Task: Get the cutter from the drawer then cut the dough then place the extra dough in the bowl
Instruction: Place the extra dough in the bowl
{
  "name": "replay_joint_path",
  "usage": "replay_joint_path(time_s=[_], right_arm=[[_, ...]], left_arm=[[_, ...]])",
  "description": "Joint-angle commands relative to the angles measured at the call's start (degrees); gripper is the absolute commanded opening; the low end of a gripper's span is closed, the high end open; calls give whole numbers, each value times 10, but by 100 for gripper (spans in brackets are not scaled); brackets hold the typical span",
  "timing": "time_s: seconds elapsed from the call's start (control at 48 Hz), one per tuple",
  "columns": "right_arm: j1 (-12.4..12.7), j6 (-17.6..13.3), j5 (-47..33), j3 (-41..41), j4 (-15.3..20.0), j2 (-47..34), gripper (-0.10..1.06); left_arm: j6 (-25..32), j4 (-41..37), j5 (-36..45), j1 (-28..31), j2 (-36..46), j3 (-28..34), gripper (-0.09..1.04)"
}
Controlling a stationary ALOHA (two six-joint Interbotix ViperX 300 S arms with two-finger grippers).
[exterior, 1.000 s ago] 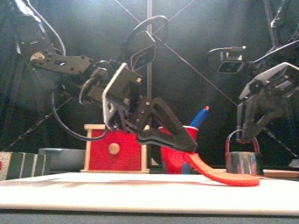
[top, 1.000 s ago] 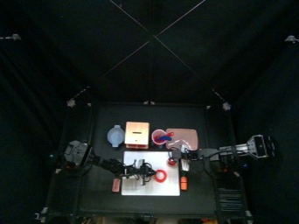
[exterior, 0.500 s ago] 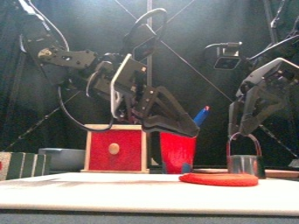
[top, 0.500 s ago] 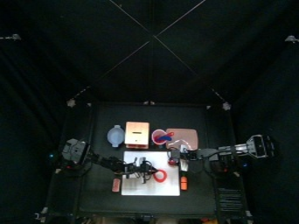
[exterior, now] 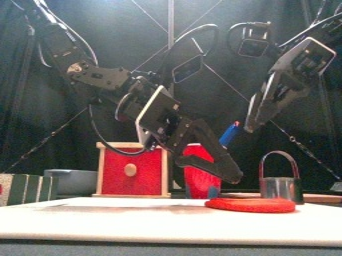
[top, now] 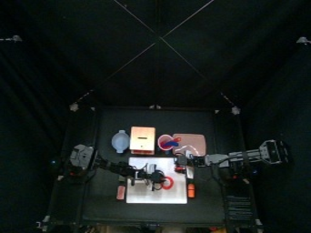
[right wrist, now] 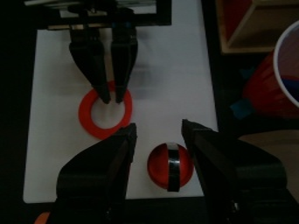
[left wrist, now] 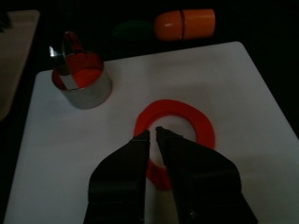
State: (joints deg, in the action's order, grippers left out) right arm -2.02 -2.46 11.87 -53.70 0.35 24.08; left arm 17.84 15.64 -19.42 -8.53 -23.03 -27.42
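On the white cutting board [top: 158,196], with the flat red dough ring [left wrist: 176,107] lying under the left tool [left wrist: 153,136], jaws a little apart, and the right tool [right wrist: 156,127] wide open above the round metal cutter [exterior: 278,182], go down gently, pinch one edge, carry to the blue-grey bowl [top: 119,141].

The left tool [left wrist: 152,133] hid the near side of the dough ring [left wrist: 201,122]; the right wrist view's edge cut off the red cup [right wrist: 274,74].
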Motion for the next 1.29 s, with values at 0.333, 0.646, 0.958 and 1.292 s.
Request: replay_joint_path(time_s=[0.333,0.646,0.958,1.292], right_arm=[[1,0,-21,-14,5,11,82],[0,-1,-24,-20,9,11,82],[1,0,-26,-23,14,11,82],[3,-1,-26,-27,15,11,82]], left_arm=[[1,-1,37,25,1,17,81],[1,-2,67,26,-4,15,80],[2,-7,67,26,-4,12,73],[4,-16,66,26,-2,13,61]])
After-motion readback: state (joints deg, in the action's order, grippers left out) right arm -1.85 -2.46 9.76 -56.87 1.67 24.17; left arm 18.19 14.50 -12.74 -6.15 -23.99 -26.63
